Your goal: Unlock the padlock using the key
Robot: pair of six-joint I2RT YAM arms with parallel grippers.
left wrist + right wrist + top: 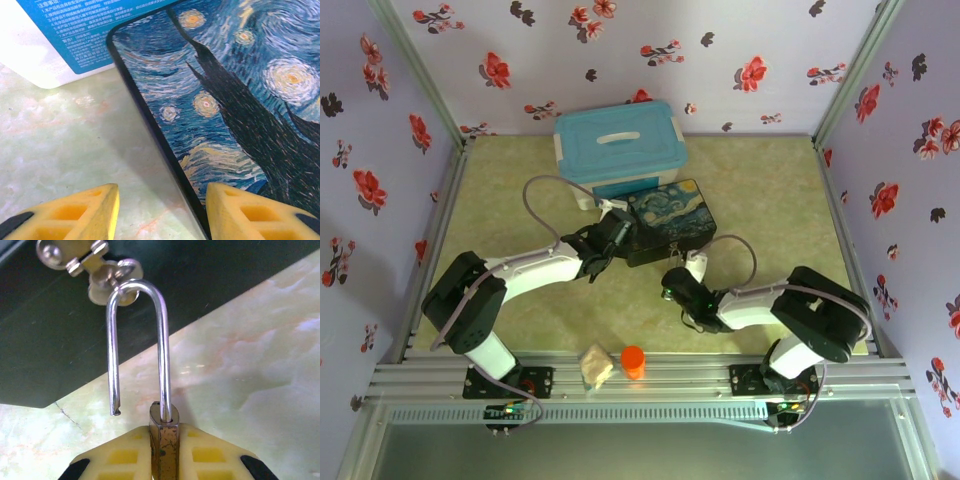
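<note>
The right pincer (164,434) is clamped on the brass body of the padlock (163,417), held edge-on just above the tabletop (260,360). The shackle (162,340) rises toward 12 o'clock from the body. It stands open: one leg is seated in the body, and the other ends free at 10 o'clock over the marbled surface. Its bend meets the ring of the silver clasp (95,265), seemingly threaded through it, and the dark side wall of the painted box (672,215) stands right behind.

The left pincer (162,215) is about half open, straddling the box's left edge with one finger over the tabletop and the other over the lid. A blue bin (620,148) touches the box at 11 o'clock. An orange cylinder (633,360) and a beige lump (596,367) lie at 6 o'clock, well apart from the box, between the arm bases.
</note>
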